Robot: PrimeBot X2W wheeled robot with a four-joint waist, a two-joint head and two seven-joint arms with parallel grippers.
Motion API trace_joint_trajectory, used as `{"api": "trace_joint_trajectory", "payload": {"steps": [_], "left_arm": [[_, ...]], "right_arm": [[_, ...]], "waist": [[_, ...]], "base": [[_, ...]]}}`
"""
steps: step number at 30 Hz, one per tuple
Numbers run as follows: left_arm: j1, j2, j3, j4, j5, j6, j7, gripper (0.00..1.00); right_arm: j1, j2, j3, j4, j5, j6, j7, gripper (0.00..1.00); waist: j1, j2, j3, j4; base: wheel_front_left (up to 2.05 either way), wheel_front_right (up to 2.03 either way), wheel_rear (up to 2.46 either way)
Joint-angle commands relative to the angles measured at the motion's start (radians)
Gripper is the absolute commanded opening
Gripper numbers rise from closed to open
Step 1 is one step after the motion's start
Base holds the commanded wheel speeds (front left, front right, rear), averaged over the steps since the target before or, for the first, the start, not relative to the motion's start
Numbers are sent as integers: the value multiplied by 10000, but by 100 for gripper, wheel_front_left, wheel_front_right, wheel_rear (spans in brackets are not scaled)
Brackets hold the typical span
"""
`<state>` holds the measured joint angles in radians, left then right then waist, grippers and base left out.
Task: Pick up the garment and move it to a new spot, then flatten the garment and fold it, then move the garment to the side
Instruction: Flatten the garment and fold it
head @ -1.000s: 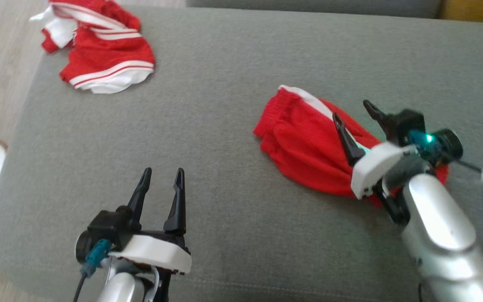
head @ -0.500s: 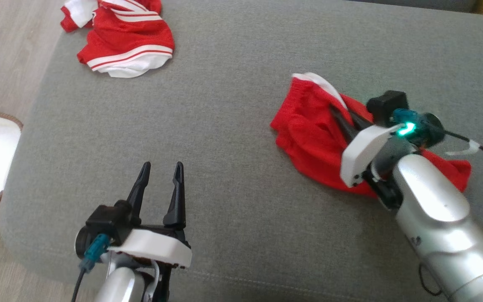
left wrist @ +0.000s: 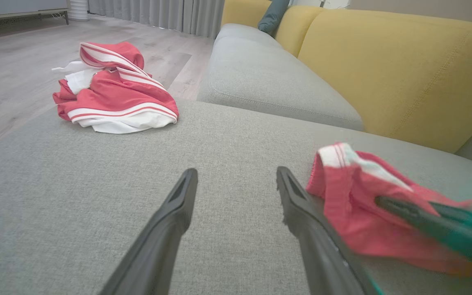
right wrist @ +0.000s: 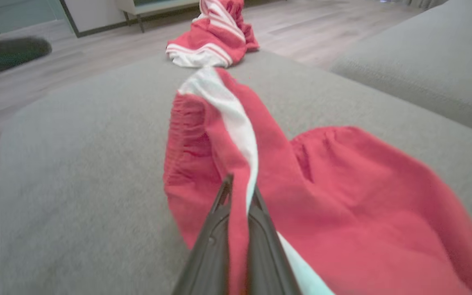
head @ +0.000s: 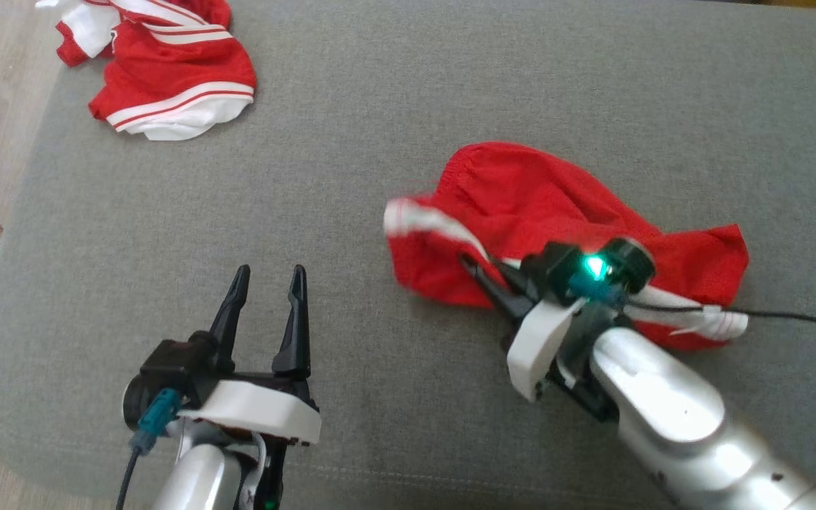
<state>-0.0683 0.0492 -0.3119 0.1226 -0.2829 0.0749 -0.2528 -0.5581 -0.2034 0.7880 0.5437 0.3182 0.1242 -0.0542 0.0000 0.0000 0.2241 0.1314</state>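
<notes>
— What's over on the left?
— A crumpled red-and-white heap (head: 167,78) at the far corner of the grey cushion (head: 380,106). Nearer us, the left gripper (head: 270,278) hovers over bare upholstery, fingers spread wide, holding nothing.
— And the one it's after?
— The red garment (head: 535,191) lies rumpled right of centre on the cushion. The right gripper (head: 468,263) has its fingers pinched tight on a fold beside the white stripe (head: 436,221), with that edge raised.
</notes>
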Motion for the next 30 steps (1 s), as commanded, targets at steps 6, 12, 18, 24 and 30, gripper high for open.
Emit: {"api": "trace_joint_trajectory", "payload": {"steps": [6, 12, 18, 24, 30], "left_arm": [[-331, 10, 353, -288, 120, -37, -90, 100], [-235, 10, 385, -211, 174, -48, -90, 100], [-52, 10, 402, -126, 183, -67, -90, 100], [122, 10, 429, -102, 226, -86, -90, 100], [210, 10, 506, -149, 282, -83, -90, 100]], "right_arm": [[79, 303, 286, 362, -24, 65, -401, 0], [-17, 577, 303, 854, 9, 65, -912, 100], [225, 613, 523, 836, 76, 65, -1267, 100], [846, 426, 36, 378, 110, 65, -1496, 100], [1634, 262, -1363, -545, -141, 65, -1616, 100]], "waist": [[0, 0, -17, -112], [0, 0, -203, -273], [0, 0, -559, -652], [0, 0, -835, -1037], [0, 0, -1108, -1323]], "base": [[0, 0, 0], [0, 0, 0], [0, 0, 0], [0, 0, 0], [0, 0, 0]]}}
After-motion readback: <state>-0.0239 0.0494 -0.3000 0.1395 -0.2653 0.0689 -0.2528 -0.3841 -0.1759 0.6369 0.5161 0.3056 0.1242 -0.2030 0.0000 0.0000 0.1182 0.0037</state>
